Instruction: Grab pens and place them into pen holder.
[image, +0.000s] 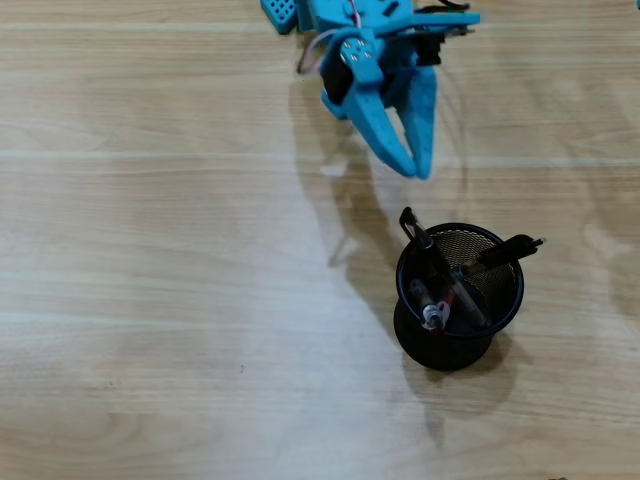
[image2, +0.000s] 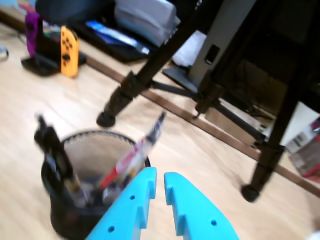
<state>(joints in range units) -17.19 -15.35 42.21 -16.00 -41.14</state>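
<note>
The black wire-mesh pen holder (image: 505, 305) stands on the wooden table at the lower right of the overhead view. Several pens stand inside it. A black-capped pen (image: 415, 232) leans left over the rim, another black one (image: 508, 251) leans right, and a grey-tipped pen (image: 432, 314) points toward the camera. The blue gripper (image: 413, 167) hangs above and behind the holder, apart from it, slightly open with nothing between its fingers. In the wrist view the gripper (image2: 160, 176) sits at the bottom edge, with the holder (image2: 65, 220) to its lower left and a red pen (image2: 132, 156) leaning toward it.
Black tripod legs (image2: 150, 75) stand on the table beyond the holder in the wrist view. An orange controller (image2: 68, 44) and a purple one (image2: 32, 26) sit docked at the far left. Bare wood (image: 150, 250) fills the left of the overhead view.
</note>
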